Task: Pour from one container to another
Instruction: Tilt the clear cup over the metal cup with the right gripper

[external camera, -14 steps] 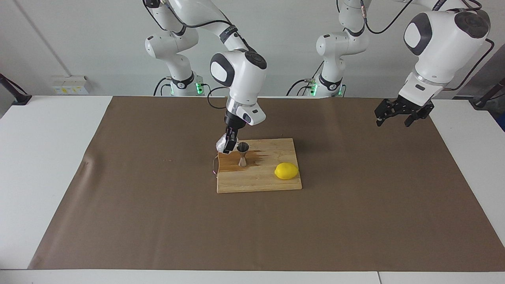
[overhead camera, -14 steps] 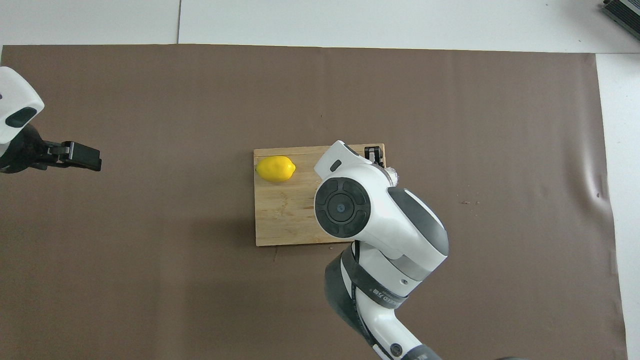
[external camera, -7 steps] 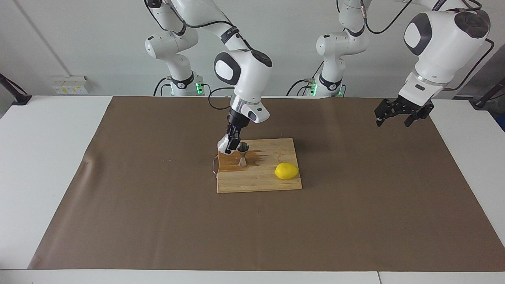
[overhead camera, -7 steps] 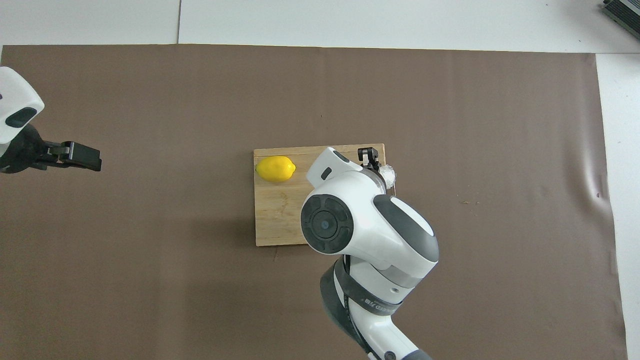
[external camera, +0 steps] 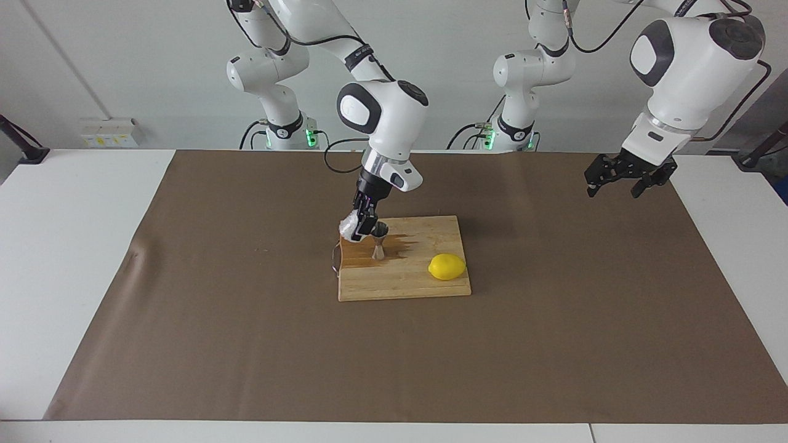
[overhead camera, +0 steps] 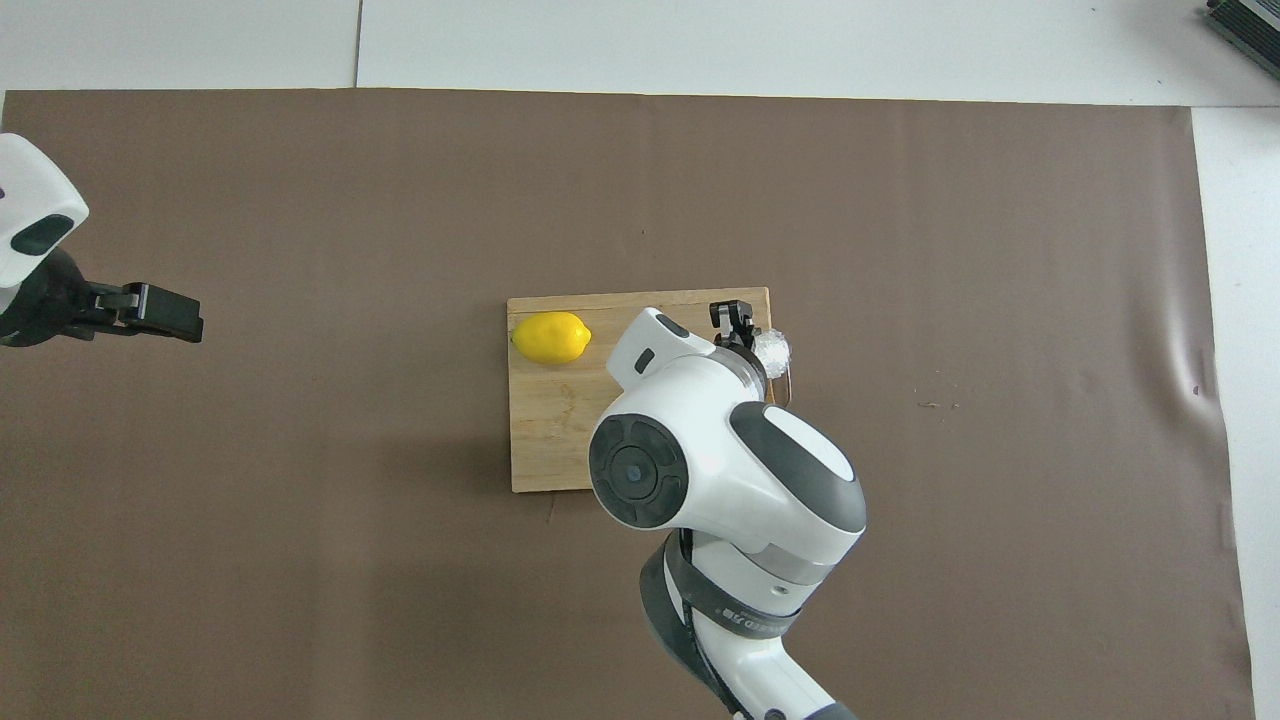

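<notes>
Our right gripper (external camera: 363, 226) pinches the small translucent whitish crinkly plastic cup (external camera: 349, 227), tipped against the rim of the shiny steel hourglass jigger (external camera: 379, 241) standing on the pale wooden cutting board (external camera: 403, 283); our left gripper (external camera: 622, 179) waits spread over the brown mat. We judge the pour underway, with righting and setting down the crumpled-looking cup left.

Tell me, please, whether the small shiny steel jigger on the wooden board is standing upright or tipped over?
Upright: the small shiny steel jigger stands on its lower cone on the wooden cutting board, open mouth upward.
</notes>
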{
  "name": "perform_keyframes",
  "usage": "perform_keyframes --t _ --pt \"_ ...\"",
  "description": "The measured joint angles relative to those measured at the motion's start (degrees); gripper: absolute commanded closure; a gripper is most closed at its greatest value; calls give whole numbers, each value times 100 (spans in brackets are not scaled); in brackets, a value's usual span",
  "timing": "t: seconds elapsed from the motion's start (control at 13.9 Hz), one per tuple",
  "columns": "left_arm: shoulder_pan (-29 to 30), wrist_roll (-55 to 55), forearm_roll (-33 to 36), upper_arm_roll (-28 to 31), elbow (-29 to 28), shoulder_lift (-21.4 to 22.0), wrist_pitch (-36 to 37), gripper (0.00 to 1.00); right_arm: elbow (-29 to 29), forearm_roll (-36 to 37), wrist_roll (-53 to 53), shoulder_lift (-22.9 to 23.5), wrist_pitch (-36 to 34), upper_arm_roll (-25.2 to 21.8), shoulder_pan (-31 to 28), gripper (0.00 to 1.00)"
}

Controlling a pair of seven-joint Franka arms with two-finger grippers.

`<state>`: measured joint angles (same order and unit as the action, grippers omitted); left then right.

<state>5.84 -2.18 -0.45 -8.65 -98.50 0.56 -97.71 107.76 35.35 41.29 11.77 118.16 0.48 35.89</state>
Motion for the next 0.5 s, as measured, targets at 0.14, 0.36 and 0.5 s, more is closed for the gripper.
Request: perform_keyframes --t 0.14,0.36,0.5 --pt "0 0 0 0 0 0 0 0 47 101 -70 -2 10 0 33 100" --pt "0 0 0 0 0 0 1 0 82 251 -162 -16 22 0 43 100" --pt "0 0 0 0 0 0 1 0 133 354 -236 -33 100 1 67 100"
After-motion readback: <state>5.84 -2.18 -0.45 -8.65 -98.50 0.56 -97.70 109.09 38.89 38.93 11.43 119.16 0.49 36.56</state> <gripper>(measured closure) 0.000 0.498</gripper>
